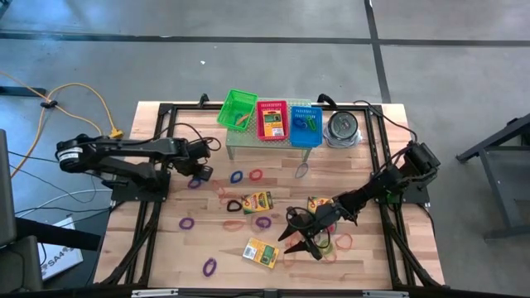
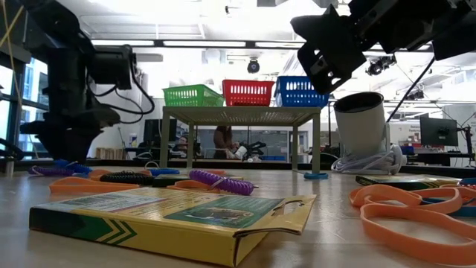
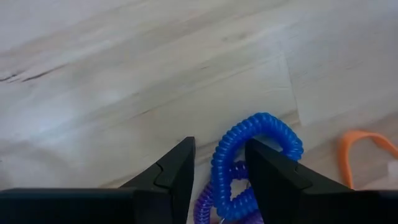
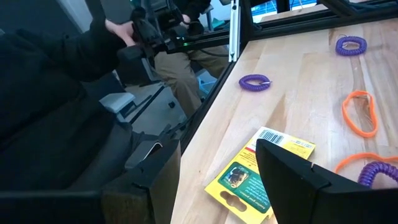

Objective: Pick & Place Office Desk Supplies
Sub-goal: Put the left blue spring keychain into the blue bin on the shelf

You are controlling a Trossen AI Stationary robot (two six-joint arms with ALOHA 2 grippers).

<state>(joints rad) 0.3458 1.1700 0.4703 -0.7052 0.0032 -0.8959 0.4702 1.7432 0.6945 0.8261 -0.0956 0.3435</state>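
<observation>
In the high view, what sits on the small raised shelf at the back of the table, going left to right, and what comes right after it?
Green basket → red basket, a crayon box in it → blue basket → off the shelf, the round metal tin.

I see three baskets side by side on a small shelf at the bench's rear, a tin right of them, and crayon boxes and loops scattered in front.

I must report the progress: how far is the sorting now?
Done: one crayon box lies in the red basket. In hand: nothing; the left gripper straddles a blue coil, the right gripper hovers open. Left: boxes and bands across the table.
</observation>
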